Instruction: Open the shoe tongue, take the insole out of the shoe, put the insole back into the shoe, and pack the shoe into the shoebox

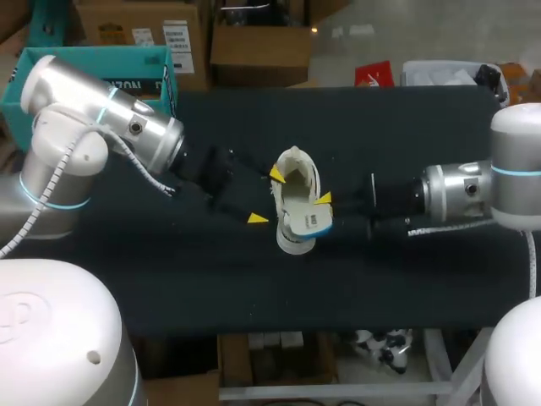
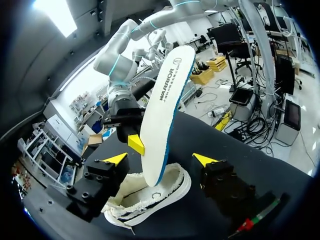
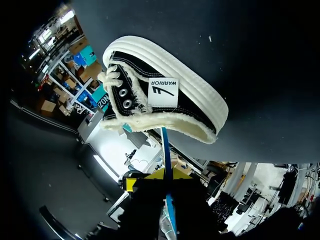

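A black canvas shoe (image 1: 296, 169) with a white sole stands upright mid-table. The white insole (image 2: 165, 100) stands upright with its lower end in the shoe's (image 2: 170, 192) opening. My right gripper (image 1: 319, 207) is shut on the insole's (image 1: 309, 222) lower half. In the right wrist view the insole's thin blue edge (image 3: 165, 145) runs from between the fingers (image 3: 166, 180) toward the shoe (image 3: 190, 107). My left gripper (image 2: 160, 159) is open, with one yellow tip on each side of the insole and neither touching it. In the head view it (image 1: 267, 196) sits just left of the shoe.
A teal open box (image 1: 93, 68) stands at the back left corner, behind my left arm. Black cloth (image 1: 254, 279) covers the table. A red item (image 1: 374, 74) and a clear bin (image 1: 444, 72) lie along the far edge.
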`<state>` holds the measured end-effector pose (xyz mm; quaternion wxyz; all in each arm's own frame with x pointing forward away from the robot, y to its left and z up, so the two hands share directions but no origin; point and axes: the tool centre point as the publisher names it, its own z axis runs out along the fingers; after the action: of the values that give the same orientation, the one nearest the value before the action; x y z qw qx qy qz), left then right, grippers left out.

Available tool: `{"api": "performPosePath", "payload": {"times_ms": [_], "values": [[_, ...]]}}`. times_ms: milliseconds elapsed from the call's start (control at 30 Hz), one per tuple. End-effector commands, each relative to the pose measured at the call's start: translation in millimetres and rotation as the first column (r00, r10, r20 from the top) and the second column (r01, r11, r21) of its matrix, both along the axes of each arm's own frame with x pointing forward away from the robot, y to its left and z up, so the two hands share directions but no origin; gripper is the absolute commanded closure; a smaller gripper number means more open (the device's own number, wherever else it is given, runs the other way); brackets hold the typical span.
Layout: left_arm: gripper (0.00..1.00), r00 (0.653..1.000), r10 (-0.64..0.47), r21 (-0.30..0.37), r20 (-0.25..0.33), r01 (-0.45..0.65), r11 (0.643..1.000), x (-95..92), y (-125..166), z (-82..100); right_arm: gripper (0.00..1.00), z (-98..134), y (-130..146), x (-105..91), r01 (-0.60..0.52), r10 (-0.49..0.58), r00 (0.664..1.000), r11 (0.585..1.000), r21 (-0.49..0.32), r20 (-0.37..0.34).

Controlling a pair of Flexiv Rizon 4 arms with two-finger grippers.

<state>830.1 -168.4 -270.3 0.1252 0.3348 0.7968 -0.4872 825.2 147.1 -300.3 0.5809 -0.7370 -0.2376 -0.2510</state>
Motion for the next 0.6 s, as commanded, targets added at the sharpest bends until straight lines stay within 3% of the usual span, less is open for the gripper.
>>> {"api": "performPosePath", "payload": {"times_ms": [33,67,467,600], "values": [[0.36,1.0,-0.005,-0.016,0.011,0.005,1.0,6.4,-14.8,-10.6,1.0,3.2,3.9,-8.2,0.067,-0.067,0.998,0.998,0.014,0.022],[0.44,1.0,-0.012,-0.016,0.017,0.012,1.0,6.7,-16.8,-11.3,1.0,3.7,5.1,-8.0,0.074,-0.074,0.997,0.997,0.014,0.025],[0.74,0.997,-0.055,-0.01,0.045,0.056,0.998,10.0,-28.4,-17.8,1.0,2.5,13.8,-4.1,0.116,-0.117,0.993,0.993,0.026,0.034],[1.0,0.997,-0.055,-0.002,0.059,0.056,0.998,10.8,-30.3,-19.8,1.0,1.6,14.4,-3.3,0.121,-0.122,0.992,0.992,0.035,0.036]]}}
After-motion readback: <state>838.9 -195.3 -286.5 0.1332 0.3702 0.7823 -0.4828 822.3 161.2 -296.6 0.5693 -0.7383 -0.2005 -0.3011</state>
